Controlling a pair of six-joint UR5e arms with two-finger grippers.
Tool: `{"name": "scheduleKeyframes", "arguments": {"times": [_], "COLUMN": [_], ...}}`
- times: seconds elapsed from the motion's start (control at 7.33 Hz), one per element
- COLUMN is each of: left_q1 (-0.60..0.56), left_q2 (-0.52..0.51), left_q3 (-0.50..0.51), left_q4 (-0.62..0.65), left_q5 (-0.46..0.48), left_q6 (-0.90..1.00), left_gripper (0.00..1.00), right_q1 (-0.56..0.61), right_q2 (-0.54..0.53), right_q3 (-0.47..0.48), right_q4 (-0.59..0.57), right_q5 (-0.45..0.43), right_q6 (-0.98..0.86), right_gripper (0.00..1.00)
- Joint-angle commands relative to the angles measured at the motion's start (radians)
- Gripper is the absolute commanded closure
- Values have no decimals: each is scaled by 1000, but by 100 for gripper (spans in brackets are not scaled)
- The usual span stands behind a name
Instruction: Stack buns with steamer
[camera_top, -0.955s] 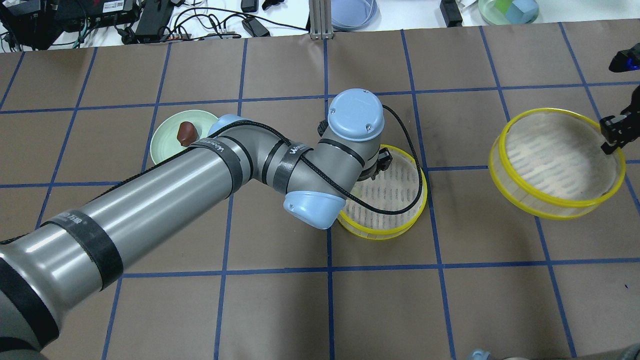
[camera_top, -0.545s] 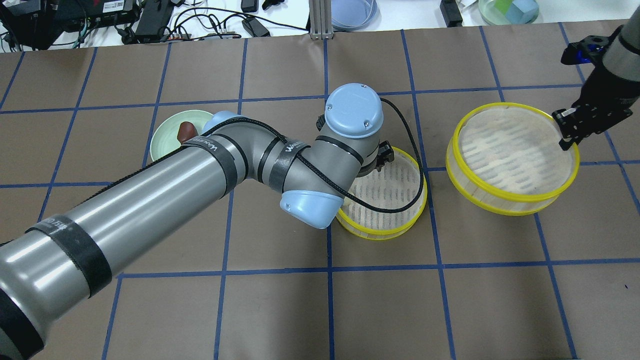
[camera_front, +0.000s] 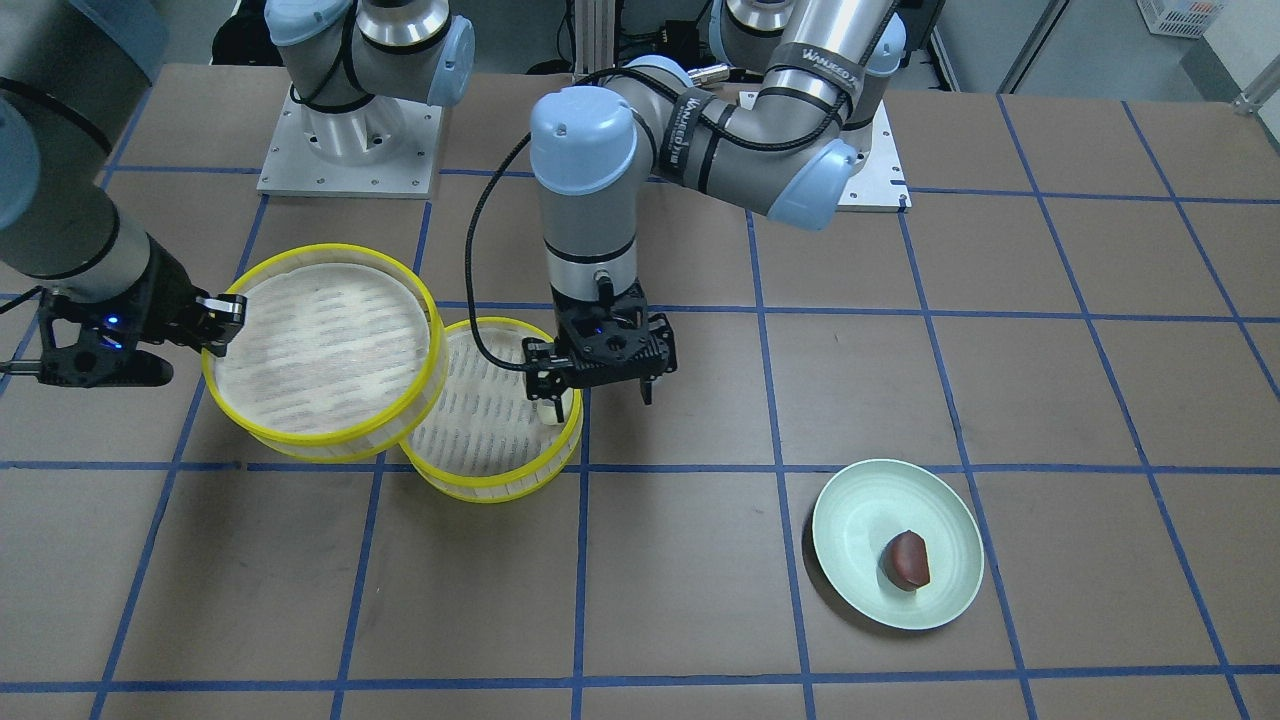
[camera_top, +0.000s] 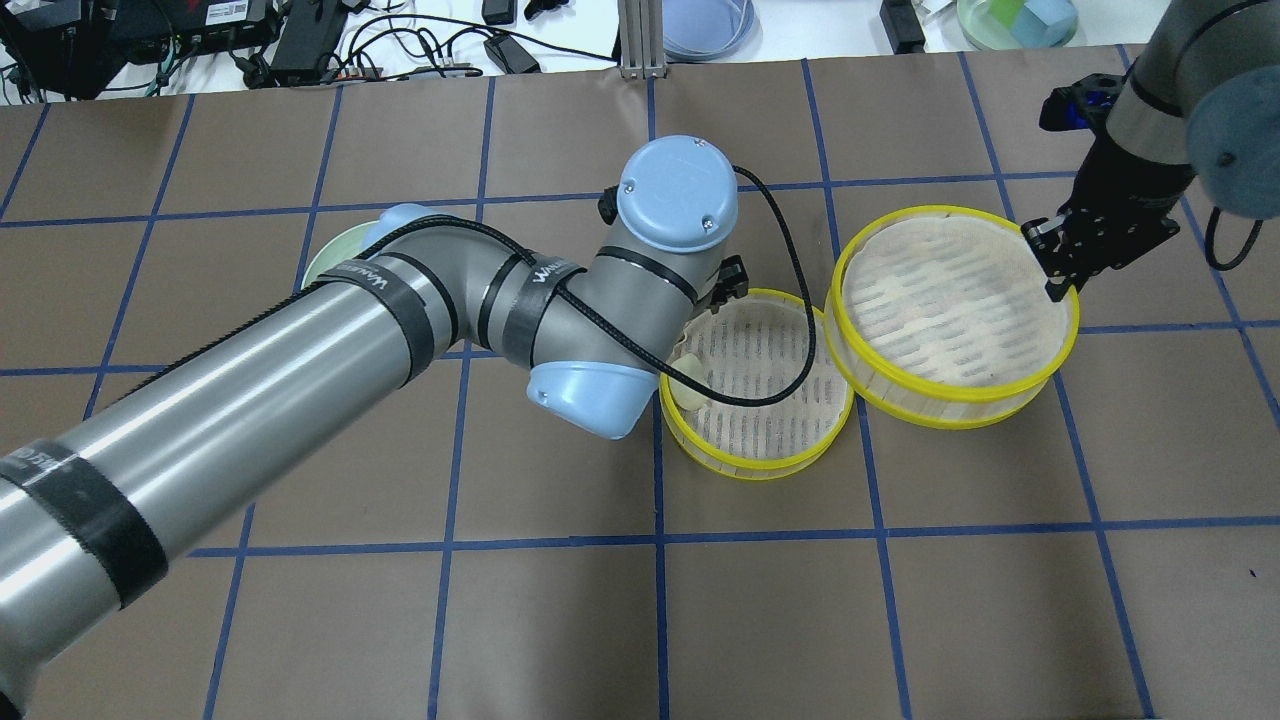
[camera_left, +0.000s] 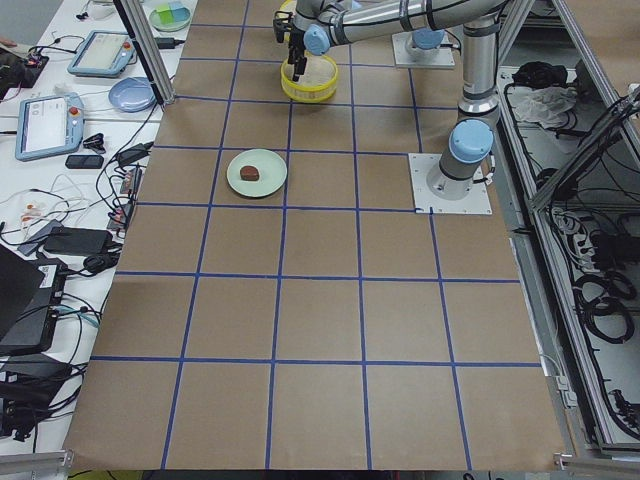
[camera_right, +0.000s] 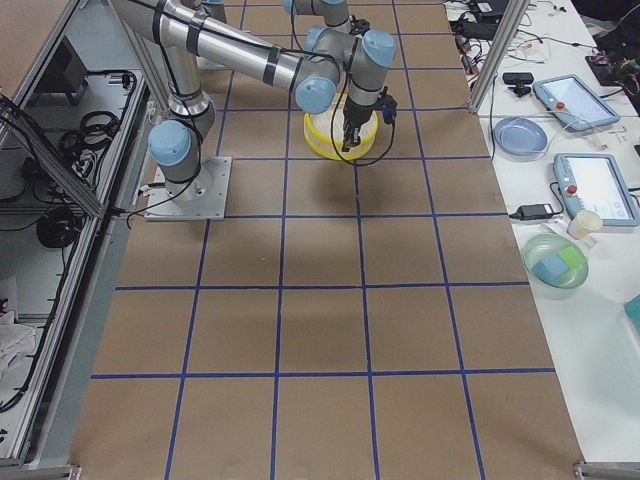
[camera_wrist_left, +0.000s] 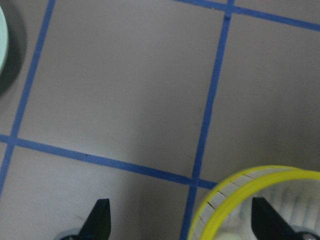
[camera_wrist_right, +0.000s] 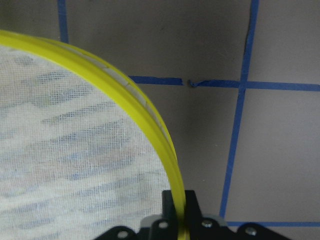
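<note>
A yellow-rimmed steamer tray rests on the table, and the cream-white bun lies inside it at its left edge, also seen from the front. My left gripper is open and empty, straddling that rim above the bun; it also shows in the left wrist view. My right gripper is shut on the rim of a second steamer tray and holds it lifted, just right of the first. The dark reddish-brown bun lies on the pale green plate.
In the overhead view my left arm covers most of the plate. A blue dish, a green dish with blocks and cables lie beyond the table's far edge.
My right gripper has carried the second steamer tray leftward, close to the first. My left arm has shifted left, and the cream-white bun now shows in the first tray.
</note>
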Motion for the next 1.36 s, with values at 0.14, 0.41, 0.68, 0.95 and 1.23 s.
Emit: {"name": "scheduleKeyframes", "arguments": {"times": [0.14,0.41,0.68,0.95,1.23], "left_q1": [291,471,585,623,624], "left_q2": [52,57,18,-57,-98], "left_q3": [6,6,3,4,9], "left_q4": [-24,-63,-65,-53,-50], "left_q5": [-72,-100,-102,-153,-226], "left_q6": [372,581,742,783,784], "left_gripper": [0,0,0,0,0], "right_q1": [159,174,174,185,226], "right_q2": [38,26,26,35,50], "right_q3": [13,117,131,134,133], "right_q4": [-60,-211,-234,-237,-266], "right_q5": [60,74,74,77,58], "right_q6": [174,157,106,108,129], "right_gripper": [100,100,100,100,100]}}
